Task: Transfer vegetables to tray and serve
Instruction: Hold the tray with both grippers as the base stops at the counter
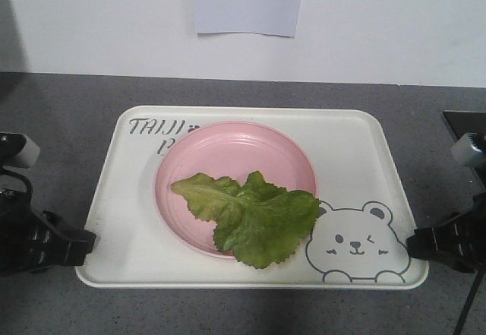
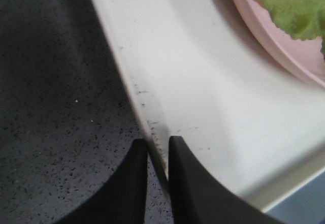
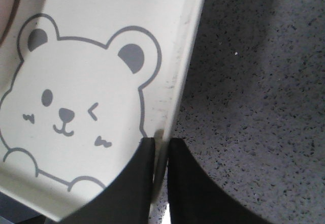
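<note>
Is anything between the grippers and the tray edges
Nothing visible. The left gripper is shut on the tray's left rim, the right gripper on its right rim; the lettuce lies on the pink plate.

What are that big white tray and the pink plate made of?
The tray looks like smooth cream plastic: rounded moulded rim, printed bear, soft sheen. The pink plate seems matte plastic or melamine, evenly coloured, with little glare; the pictures cannot settle which.
</note>
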